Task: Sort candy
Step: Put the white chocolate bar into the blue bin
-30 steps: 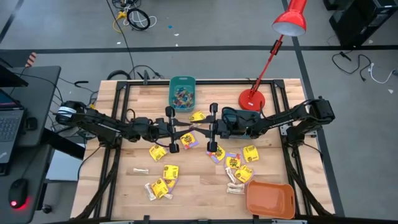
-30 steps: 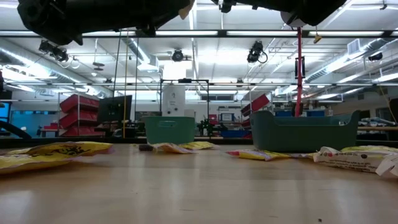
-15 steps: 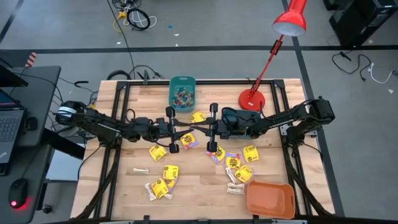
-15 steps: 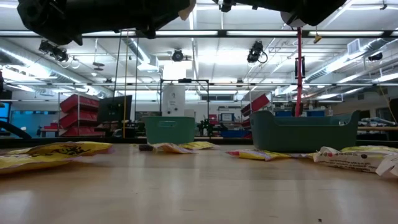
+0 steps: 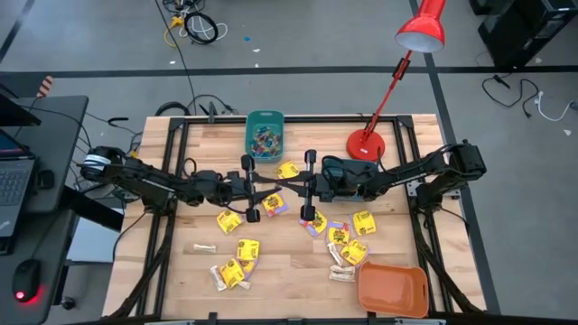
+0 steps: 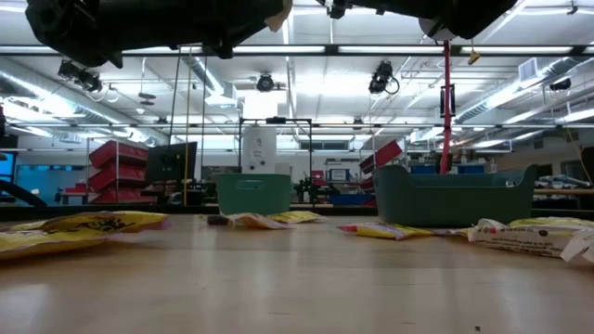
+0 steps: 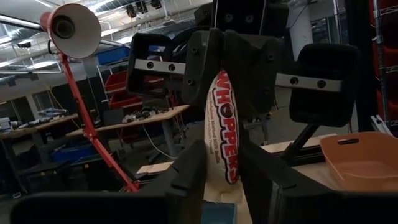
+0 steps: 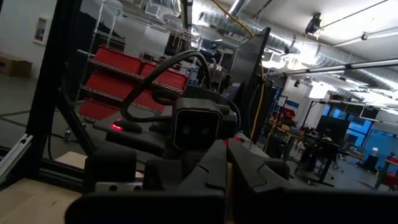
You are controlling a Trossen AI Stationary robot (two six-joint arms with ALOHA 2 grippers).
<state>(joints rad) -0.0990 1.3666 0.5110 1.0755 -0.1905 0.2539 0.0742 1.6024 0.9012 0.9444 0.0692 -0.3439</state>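
From the high view, the left claw and right claw meet tip to tip above the middle of the bench. Loose candy lies beneath and nearer the front edge than the claws. The teal bin is beyond them and the orange bin is well off on the right claw's side. This view does not show what passes between the claws.

The low view shows only the arms' undersides along the top, with candy flat on the bench. We get neither claw's tips here.

The left wrist view settles it. A white packet hangs upright with the right claw clenched on its upper part. The left claw is released, its fingers parted to either side of the packet's lower end. We cannot tell whether they touch it. The orange bin shows beyond, and the lamp off to one side.

In the right wrist view, the right claw has its fingers drawn together. The packet itself is hard to make out there.

We judge this a handover to the right claw. To do it well, we would let the left claw open fully and back straight away before the right arm moves. That way the packet is not dragged askew.
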